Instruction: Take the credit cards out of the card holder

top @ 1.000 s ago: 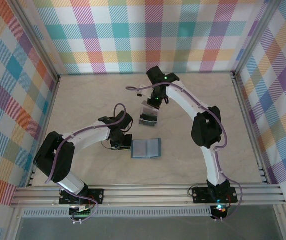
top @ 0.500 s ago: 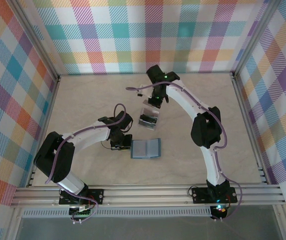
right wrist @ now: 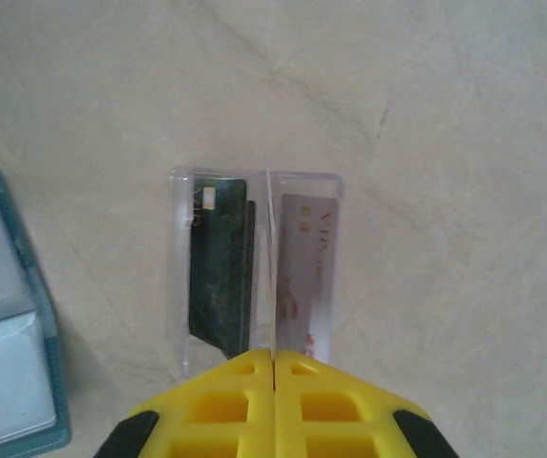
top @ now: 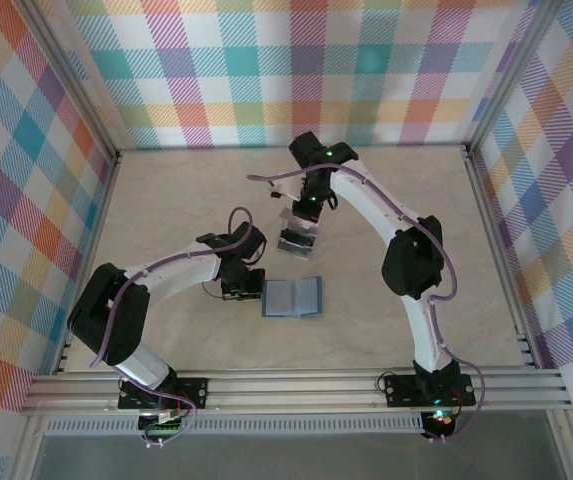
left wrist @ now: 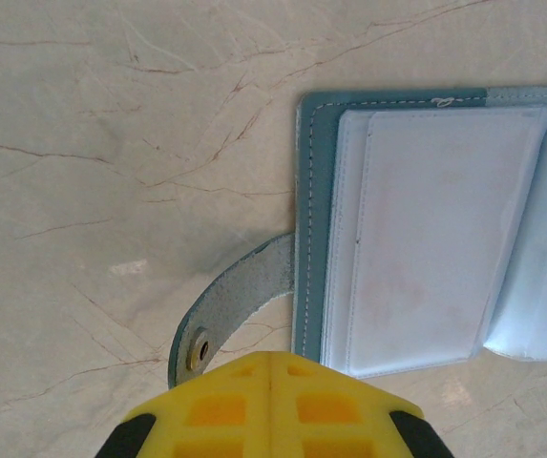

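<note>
My desk (top: pixel 166 200) is pale, marbled stone with thin brown veins. The card holder (top: pixel 292 297) lies open and flat on it, pale slotted inside facing up, its strap (left wrist: pixel 230 305) spread on the stone beside it. Near it, farther from my bases, are two credit cards (top: pixel 297 238) side by side, a dark card (right wrist: pixel 218 277) and a silvery card (right wrist: pixel 306 272), in a see-through plastic sheet (right wrist: pixel 179 286). That sheet does not rest flat.

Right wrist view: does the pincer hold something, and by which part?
The right pincer appears shut on a see-through plastic sheet, seen edge-on, gripped at its near edge.
</note>
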`<state>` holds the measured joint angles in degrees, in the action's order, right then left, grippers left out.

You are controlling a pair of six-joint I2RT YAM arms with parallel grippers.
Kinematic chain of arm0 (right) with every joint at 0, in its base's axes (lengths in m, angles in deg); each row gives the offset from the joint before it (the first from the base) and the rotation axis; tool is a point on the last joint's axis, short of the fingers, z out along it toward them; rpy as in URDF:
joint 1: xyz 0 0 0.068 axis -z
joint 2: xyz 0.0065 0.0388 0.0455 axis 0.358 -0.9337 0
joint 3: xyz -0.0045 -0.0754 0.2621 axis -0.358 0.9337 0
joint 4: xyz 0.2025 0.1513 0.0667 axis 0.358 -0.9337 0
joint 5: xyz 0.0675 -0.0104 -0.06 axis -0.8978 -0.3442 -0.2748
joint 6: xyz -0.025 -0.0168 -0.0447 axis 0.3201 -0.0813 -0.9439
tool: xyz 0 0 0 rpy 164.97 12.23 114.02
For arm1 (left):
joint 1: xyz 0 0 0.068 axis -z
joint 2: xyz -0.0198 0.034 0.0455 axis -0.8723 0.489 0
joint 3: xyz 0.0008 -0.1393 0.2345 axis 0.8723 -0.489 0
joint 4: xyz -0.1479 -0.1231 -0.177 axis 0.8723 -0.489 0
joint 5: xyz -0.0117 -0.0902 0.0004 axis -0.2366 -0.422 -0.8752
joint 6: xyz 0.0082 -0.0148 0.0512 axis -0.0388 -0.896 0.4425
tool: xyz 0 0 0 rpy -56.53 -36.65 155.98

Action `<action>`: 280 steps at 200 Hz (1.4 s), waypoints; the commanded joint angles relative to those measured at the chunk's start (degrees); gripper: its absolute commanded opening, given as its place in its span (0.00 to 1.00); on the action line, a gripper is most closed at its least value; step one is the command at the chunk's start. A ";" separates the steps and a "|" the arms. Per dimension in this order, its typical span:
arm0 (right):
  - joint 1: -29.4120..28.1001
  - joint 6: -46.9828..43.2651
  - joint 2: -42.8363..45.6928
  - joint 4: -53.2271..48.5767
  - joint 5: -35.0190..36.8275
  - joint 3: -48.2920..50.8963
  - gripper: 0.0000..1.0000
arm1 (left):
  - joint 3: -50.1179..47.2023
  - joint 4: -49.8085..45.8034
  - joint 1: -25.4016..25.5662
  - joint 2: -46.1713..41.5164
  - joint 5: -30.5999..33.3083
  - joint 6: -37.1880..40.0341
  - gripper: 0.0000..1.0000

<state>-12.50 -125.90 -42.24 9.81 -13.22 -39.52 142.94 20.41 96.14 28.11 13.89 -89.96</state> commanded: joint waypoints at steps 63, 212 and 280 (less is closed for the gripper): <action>-0.19 0.45 -4.34 -3.86 2.05 -1.89 0.00 | -0.46 -1.65 -0.70 -0.85 -0.06 0.29 0.00; -0.16 -1.54 -1.95 -2.62 1.69 -5.35 0.00 | -0.32 -1.74 -0.79 -0.86 -0.02 0.36 0.00; 0.05 -3.37 -6.28 -3.52 1.36 -4.67 0.00 | -0.68 -1.90 -0.79 -1.11 0.24 0.30 0.00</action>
<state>-12.47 -127.24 -45.89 7.47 -11.41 -43.08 142.94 20.41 95.77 28.11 13.91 -89.96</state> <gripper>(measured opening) 0.058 0.050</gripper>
